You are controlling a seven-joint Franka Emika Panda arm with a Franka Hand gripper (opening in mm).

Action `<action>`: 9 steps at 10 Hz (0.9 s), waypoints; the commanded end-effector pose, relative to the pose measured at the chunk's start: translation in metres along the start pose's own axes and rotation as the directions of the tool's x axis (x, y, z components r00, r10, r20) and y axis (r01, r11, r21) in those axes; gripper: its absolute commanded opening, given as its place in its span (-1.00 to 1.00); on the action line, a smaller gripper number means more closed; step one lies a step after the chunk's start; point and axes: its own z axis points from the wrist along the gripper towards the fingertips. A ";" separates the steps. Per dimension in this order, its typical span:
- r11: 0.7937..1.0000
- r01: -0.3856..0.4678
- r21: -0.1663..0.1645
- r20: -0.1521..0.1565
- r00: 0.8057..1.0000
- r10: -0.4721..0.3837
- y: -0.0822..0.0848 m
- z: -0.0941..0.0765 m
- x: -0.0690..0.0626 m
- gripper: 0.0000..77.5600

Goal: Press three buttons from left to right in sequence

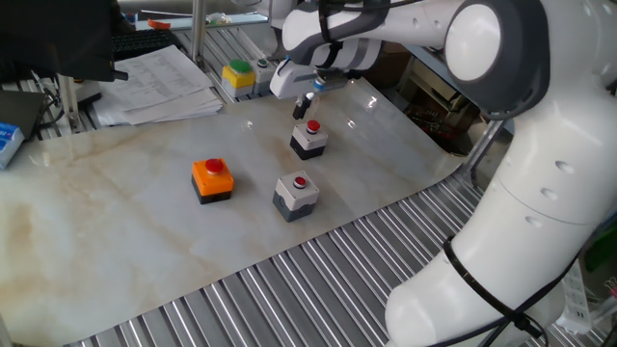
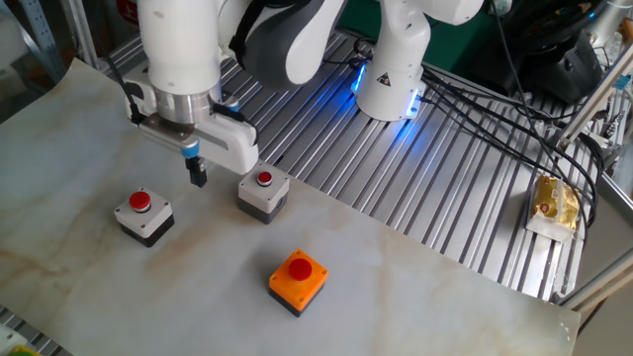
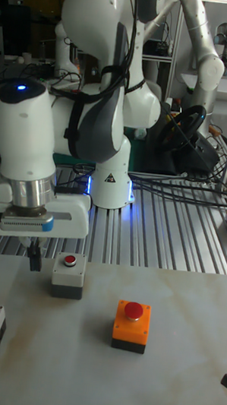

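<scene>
Three red-button boxes sit on the marble sheet. In one fixed view the orange one is at the left, the grey one in the middle and the white-topped one behind it to the right. My gripper hangs just above and behind the white-topped box, fingers shut, holding nothing. In the other fixed view the gripper hovers between the white-topped box and the grey box, with the orange box nearer the camera. The tall fixed view shows the gripper left of the grey box.
A yellow box with a green button and a stack of papers lie behind the sheet. A blue box is at the left edge. Ribbed metal tabletop surrounds the sheet, with cables and a second robot base behind.
</scene>
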 end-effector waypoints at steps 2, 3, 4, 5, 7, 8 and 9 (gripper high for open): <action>1.000 -0.020 0.000 -0.068 0.997 0.020 0.000 -0.001 -0.001 -1.00; 1.000 -0.020 0.000 -0.068 0.997 0.020 0.000 -0.001 -0.001 -1.00; 0.999 -0.048 0.002 -0.083 0.995 0.048 0.000 0.000 -0.001 -1.00; 0.998 -0.068 0.003 -0.071 0.995 0.068 0.001 0.002 -0.001 -1.00; 0.997 -0.083 0.002 -0.063 0.995 0.083 0.002 0.010 -0.001 -1.00; 0.996 -0.085 0.004 -0.064 0.994 0.085 0.003 0.013 -0.001 -1.00; 0.997 -0.074 0.003 -0.062 0.995 0.074 0.003 0.018 -0.001 -1.00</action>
